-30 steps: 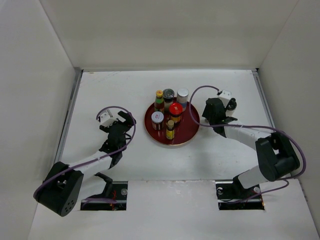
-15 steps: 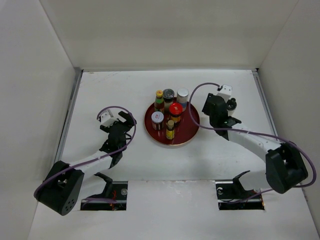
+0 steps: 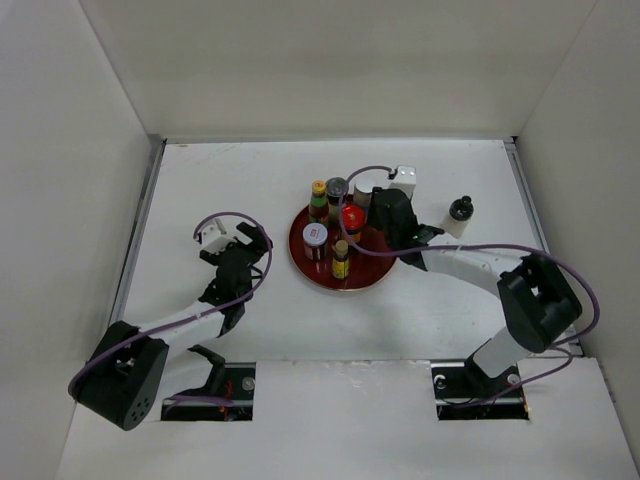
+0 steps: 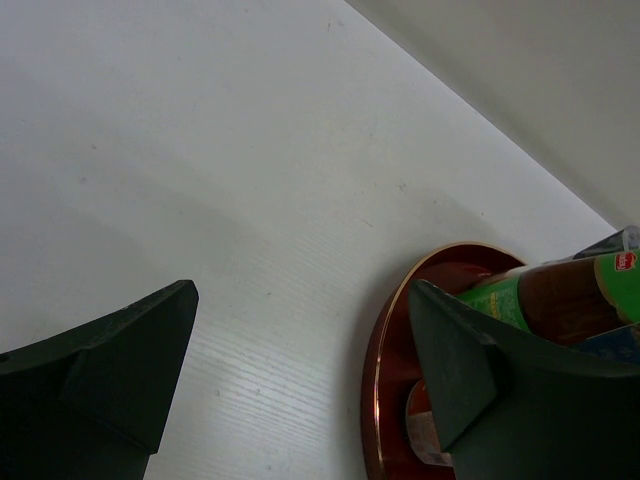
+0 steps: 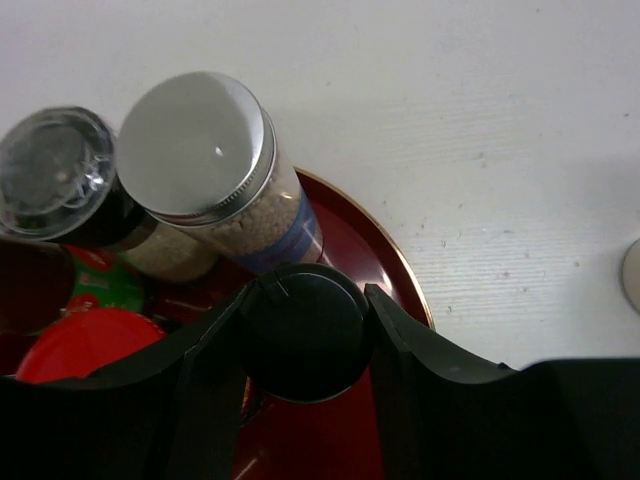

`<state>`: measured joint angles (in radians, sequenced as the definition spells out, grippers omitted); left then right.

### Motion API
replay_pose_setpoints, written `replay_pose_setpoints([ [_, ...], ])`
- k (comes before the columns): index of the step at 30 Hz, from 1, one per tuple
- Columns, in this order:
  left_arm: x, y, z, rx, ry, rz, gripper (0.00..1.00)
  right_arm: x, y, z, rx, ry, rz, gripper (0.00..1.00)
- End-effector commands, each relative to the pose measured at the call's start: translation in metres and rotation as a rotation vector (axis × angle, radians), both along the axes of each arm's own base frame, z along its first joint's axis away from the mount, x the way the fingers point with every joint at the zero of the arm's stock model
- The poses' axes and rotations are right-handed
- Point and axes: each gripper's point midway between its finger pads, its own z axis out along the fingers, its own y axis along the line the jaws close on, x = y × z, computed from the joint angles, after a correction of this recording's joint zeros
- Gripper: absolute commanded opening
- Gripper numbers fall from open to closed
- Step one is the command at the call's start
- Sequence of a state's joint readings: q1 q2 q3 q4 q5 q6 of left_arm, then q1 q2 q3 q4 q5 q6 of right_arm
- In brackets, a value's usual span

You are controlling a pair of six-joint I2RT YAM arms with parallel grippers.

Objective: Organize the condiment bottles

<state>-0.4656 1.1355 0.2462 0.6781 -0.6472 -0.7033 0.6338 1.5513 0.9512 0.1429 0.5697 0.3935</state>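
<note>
My right gripper [image 3: 385, 218] is over the right part of the round red tray [image 3: 312, 268], shut on a black-capped bottle [image 5: 305, 335]; its fingers [image 5: 410, 345] press both sides of the cap. Beside it on the tray stand a silver-capped jar [image 5: 195, 145], a dark bottle with a clear cap [image 5: 55, 170] and a red-capped jar [image 5: 85, 345]. The top view also shows a yellow-capped green-label bottle [image 3: 318, 196], a white-capped jar [image 3: 315, 236] and a small yellow-capped bottle [image 3: 341, 258]. Another black-capped bottle [image 3: 459, 212] stands on the table to the right. My left gripper [image 3: 240, 246] is open and empty, left of the tray.
The white table [image 3: 250, 180] is walled at the back and both sides. In the left wrist view the tray's rim [image 4: 385, 370] shows between the open fingers, by the right one, and the green-label bottle [image 4: 560, 300] shows above and behind the right finger.
My right arm has swung left, from beside the bottle on the table to over the tray's right side. The left arm has not moved.
</note>
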Motion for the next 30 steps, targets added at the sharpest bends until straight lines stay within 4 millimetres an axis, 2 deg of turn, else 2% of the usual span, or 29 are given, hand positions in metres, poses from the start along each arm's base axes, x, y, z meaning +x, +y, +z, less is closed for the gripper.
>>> replay_pose_setpoints([
  [1, 0.009, -0.004, 0.021, -0.038, -0.065, -0.004, 0.86, 0.015, 0.016, 0.015, 0.044, -0.053, 0.007, 0.40],
  [7, 0.009, -0.004, 0.020, -0.040, -0.064, -0.006, 0.86, 0.014, 0.013, -0.018, -0.009, 0.005, -0.010, 0.41],
  [9, 0.009, -0.004, 0.020, -0.040, -0.064, -0.006, 0.86, 0.014, 0.012, -0.023, -0.019, 0.014, -0.015, 0.47],
  [11, 0.009, -0.004, 0.020, -0.040, -0.064, -0.006, 0.86, 0.012, 0.009, -0.025, -0.024, 0.017, -0.020, 0.57],
  [13, 0.009, -0.004, 0.020, -0.040, -0.064, -0.006, 0.86, 0.009, 0.007, -0.017, -0.018, 0.008, -0.021, 0.66],
  [15, 0.010, -0.004, 0.021, -0.040, -0.064, -0.006, 0.86, 0.004, 0.003, -0.001, -0.002, -0.013, -0.021, 0.72],
  [19, 0.010, -0.005, 0.020, -0.040, -0.062, -0.009, 0.86, -0.008, -0.014, 0.032, 0.032, -0.057, -0.035, 0.79],
  [22, 0.010, -0.004, 0.021, -0.041, -0.065, -0.008, 0.86, -0.012, -0.054, 0.048, 0.047, -0.086, -0.116, 0.83],
  [24, 0.009, -0.004, 0.020, -0.042, -0.064, -0.008, 0.86, -0.012, -0.091, 0.052, 0.041, -0.101, -0.209, 0.88],
  [28, 0.009, -0.005, 0.020, -0.042, -0.064, -0.009, 0.86, -0.012, -0.166, 0.049, -0.001, -0.110, -0.424, 1.00],
  [30, 0.009, -0.005, 0.020, -0.042, -0.064, -0.011, 0.86, -0.009, -0.189, 0.041, -0.021, -0.085, -0.481, 1.00],
])
